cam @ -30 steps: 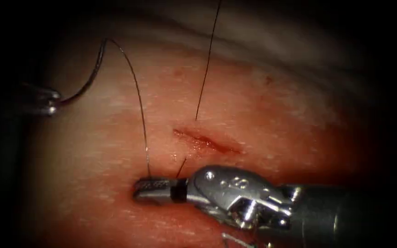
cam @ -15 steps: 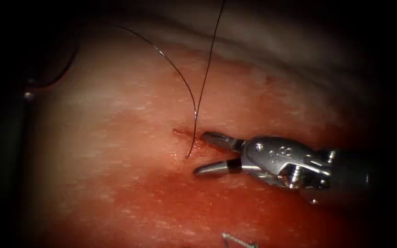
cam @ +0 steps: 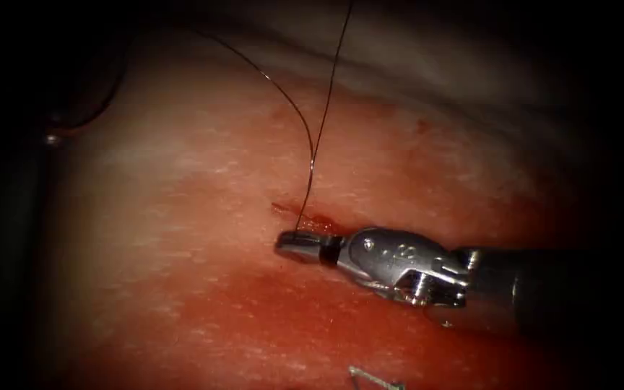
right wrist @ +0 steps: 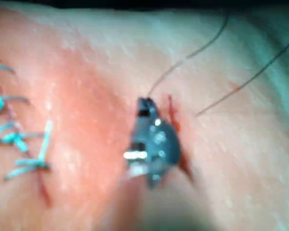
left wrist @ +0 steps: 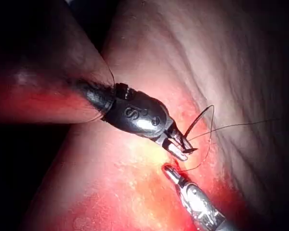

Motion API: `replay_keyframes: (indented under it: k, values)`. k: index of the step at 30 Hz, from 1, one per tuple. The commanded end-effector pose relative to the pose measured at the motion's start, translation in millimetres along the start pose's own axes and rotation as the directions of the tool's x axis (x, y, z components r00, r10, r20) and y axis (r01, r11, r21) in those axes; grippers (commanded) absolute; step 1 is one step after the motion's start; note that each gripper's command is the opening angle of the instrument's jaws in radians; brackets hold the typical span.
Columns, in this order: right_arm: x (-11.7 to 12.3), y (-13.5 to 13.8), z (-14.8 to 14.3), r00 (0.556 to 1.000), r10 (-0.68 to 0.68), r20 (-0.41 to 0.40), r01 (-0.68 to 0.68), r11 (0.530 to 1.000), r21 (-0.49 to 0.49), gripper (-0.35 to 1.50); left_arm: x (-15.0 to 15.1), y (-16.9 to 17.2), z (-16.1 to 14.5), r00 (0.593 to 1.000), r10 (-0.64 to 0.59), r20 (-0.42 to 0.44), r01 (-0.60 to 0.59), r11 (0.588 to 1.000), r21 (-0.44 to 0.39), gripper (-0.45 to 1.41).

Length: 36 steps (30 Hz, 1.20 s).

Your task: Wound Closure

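The cut (cam: 326, 219) lies in the middle of the tissue (cam: 182, 180), wet with red fluid. My right tool (cam: 299, 245) comes in from the right with its jaws shut on the dark thread (cam: 310, 170) at the cut's left end; the same tool (right wrist: 145, 103) has the thread (right wrist: 183, 60) rising from its tip. From there one strand arcs up and left, and another runs straight up. My left tool (cam: 52, 139) sits dim at the far left with the curved needle (cam: 104, 100) in its shut jaws, out of the tissue. The left tool (left wrist: 180, 146) appears close up, with the right tool (left wrist: 192, 197) beyond it.
Several teal stitches (right wrist: 19, 139) close an older cut beside the right tool. A short pale thread end (cam: 373, 377) lies on the tissue below the right tool's shaft. Red fluid (cam: 269, 318) spreads over the tissue below the cut.
My right tool rose from below the cut to its left end, opened wide, then shut on the thread. My left tool drew further left into the dark with the needle.
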Motion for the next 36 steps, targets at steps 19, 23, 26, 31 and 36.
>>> replay_keyframes:
  k: [19,23,26,31,36]
  values:
    - [9.2,-13.5,-1.2,0.998,0.055,-0.027,-0.048,0.975,0.218,-0.35,-2.1,0.7,0.7,1.000,0.010,0.001,-0.010,1.000,-0.003,-0.35]
    - [9.8,-13.5,-1.2,0.987,0.073,-0.144,-0.027,0.953,0.301,0.22,-2.2,0.6,0.0,1.000,0.010,0.000,-0.010,1.000,-0.007,-0.35]
    - [9.6,-11.5,-1.9,0.983,-0.007,-0.182,0.044,0.979,0.198,0.99,-2.4,0.2,-0.6,1.000,0.010,0.000,-0.010,1.000,-0.010,-0.35]
    - [8.5,-7.4,-3.0,0.985,-0.110,-0.135,0.128,0.982,0.138,1.04,-2.4,-0.6,-1.9,1.000,0.005,0.005,-0.005,1.000,0.010,-0.35]
    - [6.9,-4.2,-2.9,0.982,-0.145,-0.122,0.154,0.985,0.072,1.04,-2.0,-1.2,-3.0,1.000,-0.001,0.000,0.001,1.000,0.030,-0.35]
